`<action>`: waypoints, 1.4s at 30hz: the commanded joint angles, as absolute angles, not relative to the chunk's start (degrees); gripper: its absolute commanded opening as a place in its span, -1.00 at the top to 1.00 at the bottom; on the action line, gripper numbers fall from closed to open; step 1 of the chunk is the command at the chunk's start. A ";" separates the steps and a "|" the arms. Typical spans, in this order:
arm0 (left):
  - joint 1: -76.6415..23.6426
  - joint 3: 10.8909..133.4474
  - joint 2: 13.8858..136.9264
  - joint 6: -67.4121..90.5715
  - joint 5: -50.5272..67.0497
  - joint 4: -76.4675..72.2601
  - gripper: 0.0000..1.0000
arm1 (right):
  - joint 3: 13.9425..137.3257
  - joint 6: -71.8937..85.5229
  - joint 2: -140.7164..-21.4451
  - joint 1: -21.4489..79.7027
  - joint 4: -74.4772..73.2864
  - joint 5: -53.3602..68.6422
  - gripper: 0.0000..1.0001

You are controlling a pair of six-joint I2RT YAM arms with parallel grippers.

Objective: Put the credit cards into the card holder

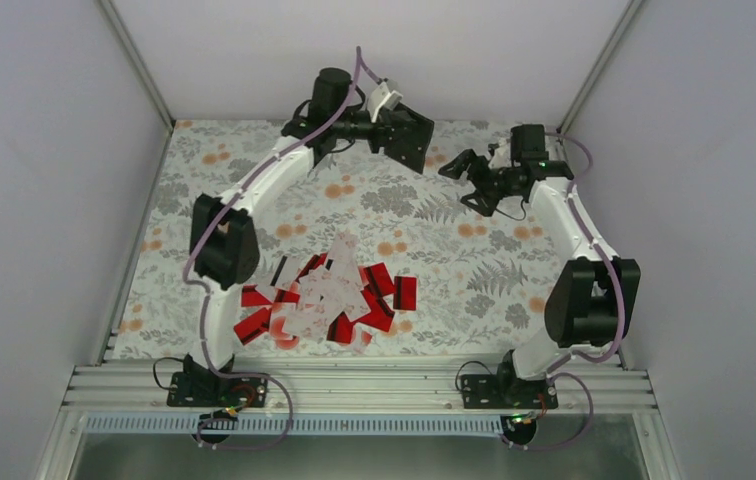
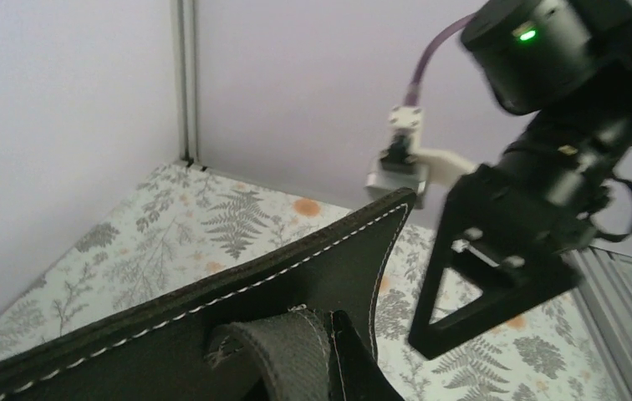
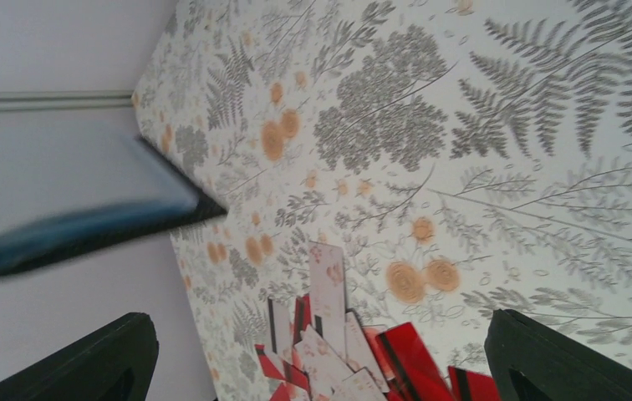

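Observation:
The credit cards (image 1: pixel 329 295), red ones and pale ones, lie in a loose heap on the near middle of the floral mat. In the right wrist view the credit cards (image 3: pixel 338 338) show below and between the fingertips. My left gripper (image 1: pixel 388 128) is raised at the far back and shut on the card holder (image 1: pixel 412 140). The black card holder (image 2: pixel 254 288), with white stitching, fills the lower left wrist view and hides the left fingers. My right gripper (image 1: pixel 466 178) hovers just right of it, open and holding nothing. In its own view the card holder (image 3: pixel 79 225) is a blur at the left.
White walls and metal corner posts (image 1: pixel 139 60) close in the floral mat (image 1: pixel 434 220) on three sides. A metal rail (image 1: pixel 354 385) runs along the near edge, carrying both arm bases. In the left wrist view the right arm's wrist and fingers (image 2: pixel 496 276) hang close by.

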State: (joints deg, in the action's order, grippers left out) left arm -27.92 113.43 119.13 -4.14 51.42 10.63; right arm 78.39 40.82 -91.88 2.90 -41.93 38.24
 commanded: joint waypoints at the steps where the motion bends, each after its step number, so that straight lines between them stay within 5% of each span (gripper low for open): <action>1: -28.30 120.99 127.36 -0.05 52.56 8.10 0.95 | 76.93 37.56 -89.90 0.54 -42.99 35.57 -0.99; 8: -29.24 127.85 137.07 4.70 54.24 6.05 0.95 | 74.77 34.45 -89.27 -2.58 -44.24 36.17 -0.99; 18: -25.54 126.72 143.58 -6.60 49.84 31.97 0.95 | 68.35 33.71 -89.33 -3.06 -40.29 40.51 -0.99; 29: -24.19 113.11 136.17 -9.93 46.31 32.61 0.93 | 66.90 33.74 -89.58 -3.02 -38.71 41.33 -0.99; 42: -23.44 100.46 128.59 -8.82 42.00 30.59 0.58 | 62.26 31.77 -91.08 -2.93 -34.70 40.11 -0.99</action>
